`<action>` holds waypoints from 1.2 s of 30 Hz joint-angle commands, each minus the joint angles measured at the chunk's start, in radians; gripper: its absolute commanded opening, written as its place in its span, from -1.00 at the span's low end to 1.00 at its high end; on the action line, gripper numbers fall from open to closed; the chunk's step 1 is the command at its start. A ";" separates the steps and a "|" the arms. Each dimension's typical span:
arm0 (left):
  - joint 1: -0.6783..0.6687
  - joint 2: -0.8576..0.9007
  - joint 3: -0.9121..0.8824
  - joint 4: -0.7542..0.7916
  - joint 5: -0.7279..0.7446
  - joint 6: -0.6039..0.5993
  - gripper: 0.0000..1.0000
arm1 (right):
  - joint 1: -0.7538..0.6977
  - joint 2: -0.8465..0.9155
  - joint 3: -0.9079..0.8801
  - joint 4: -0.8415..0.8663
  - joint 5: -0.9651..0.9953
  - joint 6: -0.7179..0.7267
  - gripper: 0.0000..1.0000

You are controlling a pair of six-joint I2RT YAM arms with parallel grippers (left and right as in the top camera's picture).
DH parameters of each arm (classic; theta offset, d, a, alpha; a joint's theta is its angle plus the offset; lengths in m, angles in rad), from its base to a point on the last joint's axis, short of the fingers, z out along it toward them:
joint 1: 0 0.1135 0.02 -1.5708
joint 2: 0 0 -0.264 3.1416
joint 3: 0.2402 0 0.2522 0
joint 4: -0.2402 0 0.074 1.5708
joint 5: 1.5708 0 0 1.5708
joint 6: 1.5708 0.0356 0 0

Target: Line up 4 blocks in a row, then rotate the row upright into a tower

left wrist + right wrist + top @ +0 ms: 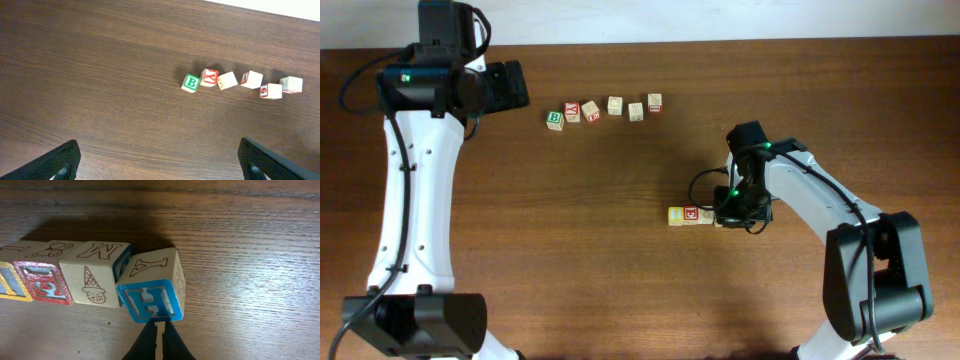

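Hiding overhead, H block (150, 300) fronts closed right tool (161, 329)

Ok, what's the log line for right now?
left gripper: open, empty | right gripper: shut, tips by blue H block | blue H block: askew, beside ice-cream block

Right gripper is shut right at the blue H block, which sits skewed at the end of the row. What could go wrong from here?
1. The blue H block appears to touch the pale ice-cream block with one edge; turning it there could shove that neighbour and the red block out of line.
2. The shut right gripper can only nudge, so the H block might slide away rather than rotate.
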 commanded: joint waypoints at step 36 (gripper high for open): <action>-0.050 0.044 -0.018 -0.072 0.281 -0.014 -1.00 | -0.144 -0.130 0.449 -0.332 -0.093 -0.183 -0.91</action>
